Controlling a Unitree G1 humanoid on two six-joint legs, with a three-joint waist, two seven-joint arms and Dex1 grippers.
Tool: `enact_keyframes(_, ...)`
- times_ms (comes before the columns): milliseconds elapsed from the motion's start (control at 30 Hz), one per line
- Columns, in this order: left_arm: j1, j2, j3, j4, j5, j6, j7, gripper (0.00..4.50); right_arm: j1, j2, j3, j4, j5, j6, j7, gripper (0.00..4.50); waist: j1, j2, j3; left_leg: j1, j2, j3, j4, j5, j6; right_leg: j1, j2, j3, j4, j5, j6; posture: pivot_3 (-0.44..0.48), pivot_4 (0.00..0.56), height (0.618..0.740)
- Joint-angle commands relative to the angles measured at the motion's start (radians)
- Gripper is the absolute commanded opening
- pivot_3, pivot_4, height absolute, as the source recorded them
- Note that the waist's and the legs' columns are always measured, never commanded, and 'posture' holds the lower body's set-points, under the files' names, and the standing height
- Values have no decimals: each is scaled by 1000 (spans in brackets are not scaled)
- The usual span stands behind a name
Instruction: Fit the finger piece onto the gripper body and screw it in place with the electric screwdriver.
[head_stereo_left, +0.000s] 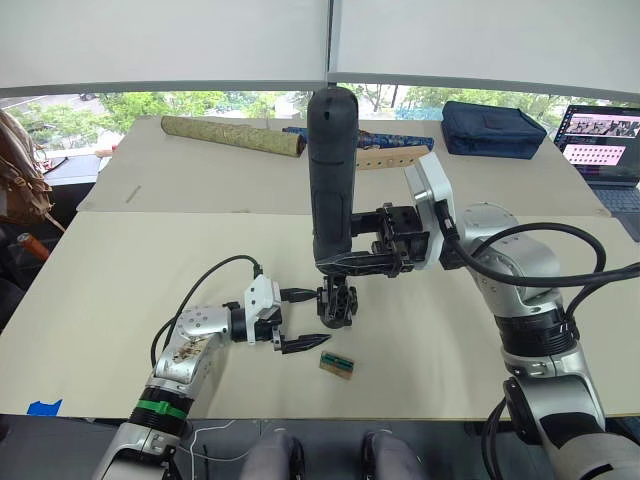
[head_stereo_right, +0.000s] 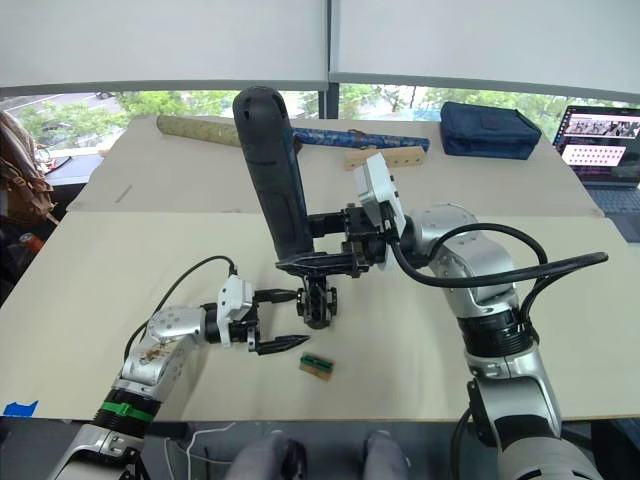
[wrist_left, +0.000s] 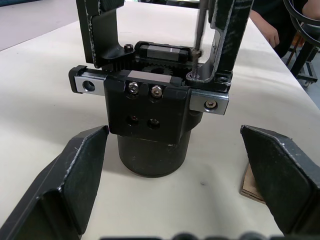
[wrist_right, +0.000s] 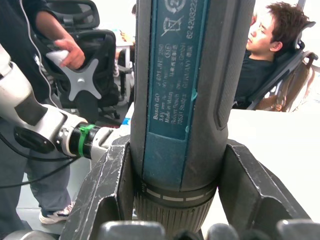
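Observation:
The gripper body (head_stereo_left: 337, 300) stands upright on the tan table (head_stereo_left: 120, 290), a black block on a round base (wrist_left: 150, 150). A black finger piece (wrist_left: 229, 30) rises from its top, and another stands on the other side. My right gripper (head_stereo_left: 347, 262) is shut on the electric screwdriver (head_stereo_left: 332, 170), held upright above the body. The thin bit (wrist_left: 200, 30) reaches down to a screw hole at the finger piece's foot. My left gripper (head_stereo_left: 301, 320) is open just left of the body, its fingers (wrist_left: 65, 185) apart from it.
A small tan-and-green block (head_stereo_left: 337, 364) lies near the table's front edge, close to my left gripper. At the back lie an olive rolled tube (head_stereo_left: 235, 135), a wooden strip with holes (head_stereo_left: 385, 157), a blue bag (head_stereo_left: 493, 128) and a laptop (head_stereo_left: 605, 140). People (wrist_right: 265, 45) sit beyond the table.

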Motion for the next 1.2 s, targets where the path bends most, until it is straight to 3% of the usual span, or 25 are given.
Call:
enact_keyframes(33, -2, -6, 0, -28, -5, -20, 0, 4500, -36, -7, -21, -19, 19, -3, 5, 1939, 0, 0, 0, 0, 0, 0, 0, 0, 0, 0, 0, 0, 0, 0, 0, 0, 150, 740)
enact_keyframes(1200, -12, -11, 2, -8, 3, -22, 2, 4500, 7, 6, -3, -25, 4, -11, -23, 1939, 0, 0, 0, 0, 0, 0, 0, 0, 0, 0, 0, 0, 0, 0, 0, 0, 150, 740)
